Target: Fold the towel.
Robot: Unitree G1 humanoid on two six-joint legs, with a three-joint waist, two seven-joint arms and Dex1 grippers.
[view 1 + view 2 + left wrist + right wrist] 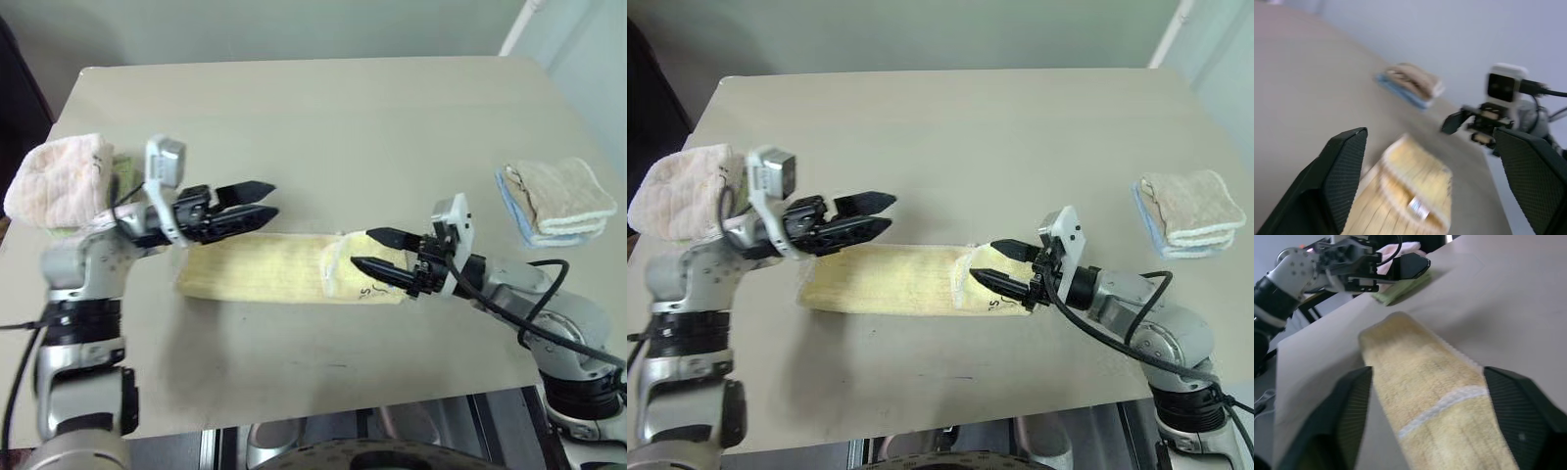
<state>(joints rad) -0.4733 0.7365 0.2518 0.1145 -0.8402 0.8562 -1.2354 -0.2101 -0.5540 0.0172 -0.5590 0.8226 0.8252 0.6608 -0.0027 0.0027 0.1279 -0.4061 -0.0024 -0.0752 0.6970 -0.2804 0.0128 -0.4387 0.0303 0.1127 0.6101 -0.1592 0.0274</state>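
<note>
The towel (pixel 294 266) lies as a long strip parallel to the tabletop's (pixel 323 117) near edge; I hold the left gripper (pixel 263 199) and right gripper (pixel 370 249) over opposite ends, jaws wide, empty.

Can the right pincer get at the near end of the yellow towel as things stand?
Probably yes: the right pincer hangs open just above the towel at its marked end, with nothing between them.
</note>
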